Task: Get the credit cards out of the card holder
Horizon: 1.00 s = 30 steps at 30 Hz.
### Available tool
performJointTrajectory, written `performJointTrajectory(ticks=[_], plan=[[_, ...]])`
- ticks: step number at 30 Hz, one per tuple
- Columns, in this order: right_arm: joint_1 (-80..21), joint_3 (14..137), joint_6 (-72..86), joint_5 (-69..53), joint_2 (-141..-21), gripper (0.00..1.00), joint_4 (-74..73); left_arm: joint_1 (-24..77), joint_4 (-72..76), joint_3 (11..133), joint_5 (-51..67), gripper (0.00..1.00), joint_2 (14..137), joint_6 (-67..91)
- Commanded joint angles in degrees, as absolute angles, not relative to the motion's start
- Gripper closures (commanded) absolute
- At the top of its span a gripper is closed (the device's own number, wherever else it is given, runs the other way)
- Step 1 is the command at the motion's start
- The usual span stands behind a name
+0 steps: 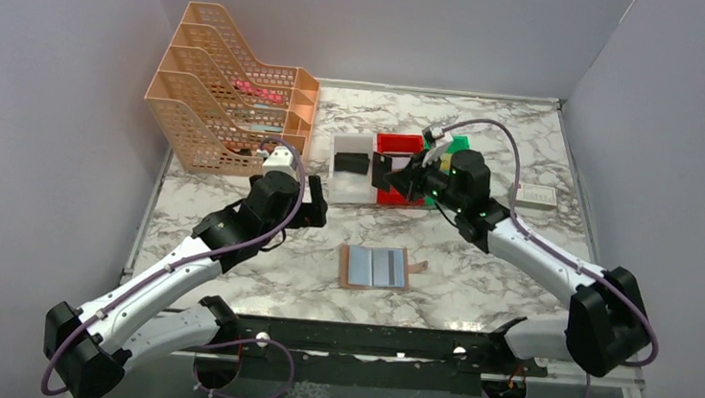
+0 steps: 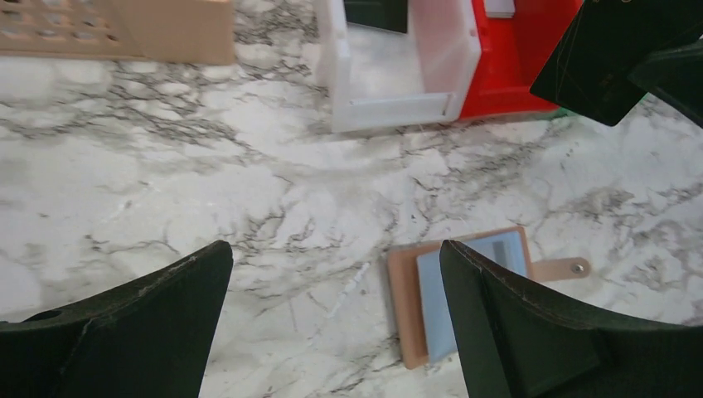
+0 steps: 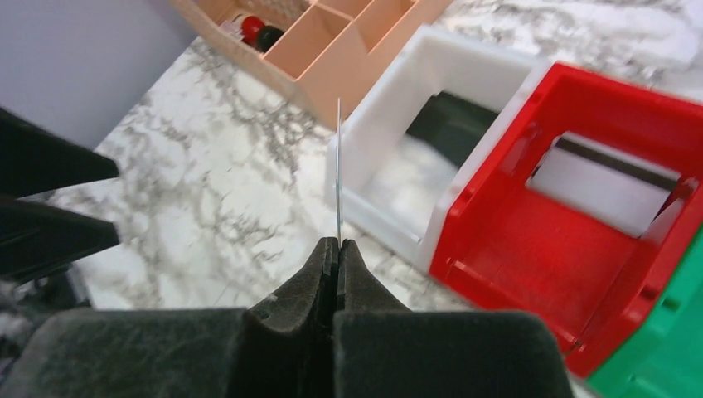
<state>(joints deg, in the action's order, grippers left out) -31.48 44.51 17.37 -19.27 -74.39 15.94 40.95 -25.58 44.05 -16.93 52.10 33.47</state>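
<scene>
Marble-patterned table (image 1: 477, 268), white with grey veins. Lying open and flat on it, the card holder (image 1: 375, 267), pale blue panels facing up. Behind the card holder, side by side in a row: white bin (image 1: 348, 187), red bin (image 1: 394, 145), green bin (image 1: 460, 141). Further behind and to the left of the card holder, peach mesh file rack (image 1: 211, 119). Behind and to the right of it, well apart, small white box (image 1: 537, 197).
</scene>
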Motion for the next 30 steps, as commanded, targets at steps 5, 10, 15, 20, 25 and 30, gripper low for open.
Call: performJointTrajectory(ticks=[5,10,15,20,25,30], plan=[[-40.39,56.9,-8.81,-1.8,-88.28,0.99,16.86,40.87,-31.88,44.82,-32.42,0.01,49.67,24.04],[-41.48,65.44,-15.49,5.14,-97.54,0.99,13.58,40.87,-31.53,42.11,-34.31,0.01,48.38,23.35],[-41.57,73.15,-21.15,10.89,-105.92,0.99,9.28,40.87,-30.79,42.31,-36.82,0.01,47.61,22.08],[-41.57,77.73,-25.67,12.81,-112.12,0.99,8.03,40.87,-30.68,42.11,-37.72,0.01,45.67,21.96],[-41.57,81.54,-31.6,14.29,-116.44,0.99,7.81,40.87,-30.38,41.78,-38.07,0.01,44.04,21.95],[-41.58,84.68,-34.83,14.75,-120.24,0.99,5.1,40.8,-30.19,41.75,-37.88,0.01,43.77,21.62]])
